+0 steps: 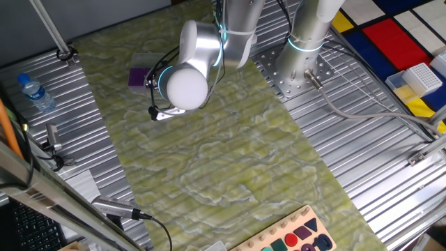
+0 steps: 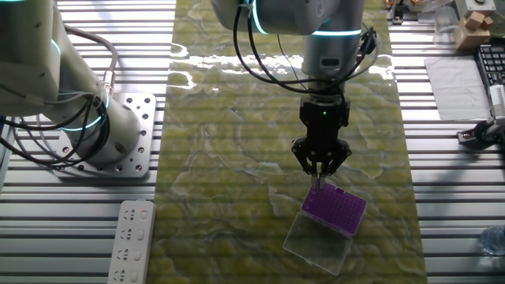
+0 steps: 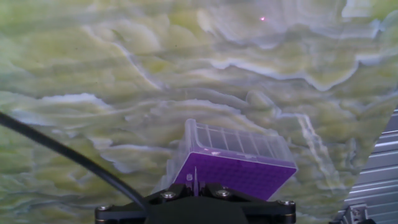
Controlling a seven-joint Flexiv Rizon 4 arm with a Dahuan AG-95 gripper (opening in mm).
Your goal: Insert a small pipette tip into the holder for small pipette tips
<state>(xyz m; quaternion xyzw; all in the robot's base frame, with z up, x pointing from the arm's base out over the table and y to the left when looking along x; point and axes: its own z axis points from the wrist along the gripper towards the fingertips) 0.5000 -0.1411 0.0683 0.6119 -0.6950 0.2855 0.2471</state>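
the pincer (image 2: 319,171) hangs over the purple holder's (image 2: 338,208) near corner, clenched on a thin pipette tip (image 2: 319,182), upright, barely discernible; its fingertips are hidden in the hand view.

The holder for small pipette tips (image 2: 338,208) was set on the mat (image 2: 237,158), its open lid (image 2: 317,244) lying flat against its near side in the other fixed view. The gripper (image 2: 319,172) was positioned right above the holder's far edge, a pipette tip (image 2: 319,183) pinched between the fingers. A power strip (image 2: 131,241) was seen off the mat, below the arm's base plate (image 2: 134,134). In one fixed view, a water bottle (image 1: 35,93) was placed well left of the mat, and a larger rack (image 1: 423,78) far right.
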